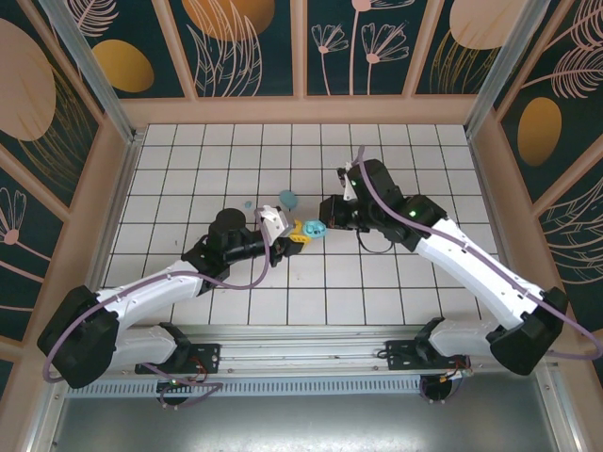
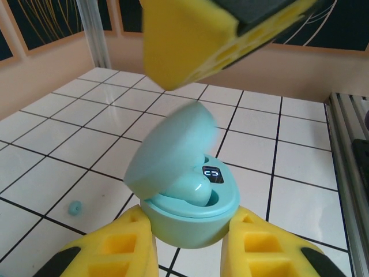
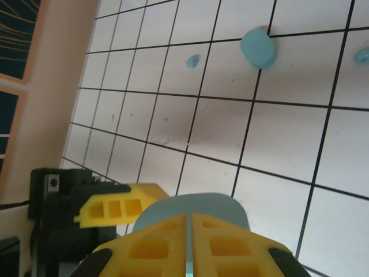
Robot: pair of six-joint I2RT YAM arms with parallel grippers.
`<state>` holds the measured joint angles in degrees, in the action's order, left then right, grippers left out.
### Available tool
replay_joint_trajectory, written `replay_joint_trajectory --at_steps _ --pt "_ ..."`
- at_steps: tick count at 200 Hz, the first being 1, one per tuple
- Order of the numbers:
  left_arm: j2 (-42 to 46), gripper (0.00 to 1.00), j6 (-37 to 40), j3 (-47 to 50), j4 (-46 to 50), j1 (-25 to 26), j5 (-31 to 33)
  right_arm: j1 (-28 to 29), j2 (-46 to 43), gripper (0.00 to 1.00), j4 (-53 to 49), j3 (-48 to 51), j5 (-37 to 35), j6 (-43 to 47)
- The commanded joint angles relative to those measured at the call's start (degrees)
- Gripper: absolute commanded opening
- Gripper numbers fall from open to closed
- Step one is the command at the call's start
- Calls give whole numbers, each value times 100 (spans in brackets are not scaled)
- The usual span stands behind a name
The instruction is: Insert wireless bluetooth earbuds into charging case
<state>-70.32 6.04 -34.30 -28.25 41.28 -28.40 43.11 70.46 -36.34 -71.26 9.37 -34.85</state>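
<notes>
L gripper (image 1: 301, 233) was clamped on the base of the open charging case (image 2: 199, 222), apparently holding it well above the tiled table (image 1: 424, 169) w/ the mouth tilted up, prob. so the other arm could work on it from above. One earbud (image 2: 193, 190) sat in its well under the half-raised lid (image 2: 173, 144); the 2nd well couldn't be made out. R gripper (image 3: 189, 242) hung just over the lid, jaws pressed together w/ nothing clearly visible btwn them. The closed tips likely served as a blunt pusher, to seat the bud or tip the lid. Loose earbuds (image 3: 192, 60) lay on the tiles well apart from the held case, near a second case (image 3: 258, 47) lying shut on the table.
</notes>
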Motion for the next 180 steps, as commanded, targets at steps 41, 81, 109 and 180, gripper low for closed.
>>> replay_joint_trajectory --at_steps 41,81,109,180 --pt "177 5 -105 -94 -532 24 8 -98 -953 16 -226 312 -89 -287" --pt "320 5 -553 -53 -950 29 -152 -412 -1600 46 830 927 347 -740" --pt "431 5 -861 -65 -1159 25 -296 -470 -1637 57 1649 1256 917 -1036" --pt "513 5 -1313 -145 -1620 26 -633 -479 -949 61 2432 1350 1871 -1460"
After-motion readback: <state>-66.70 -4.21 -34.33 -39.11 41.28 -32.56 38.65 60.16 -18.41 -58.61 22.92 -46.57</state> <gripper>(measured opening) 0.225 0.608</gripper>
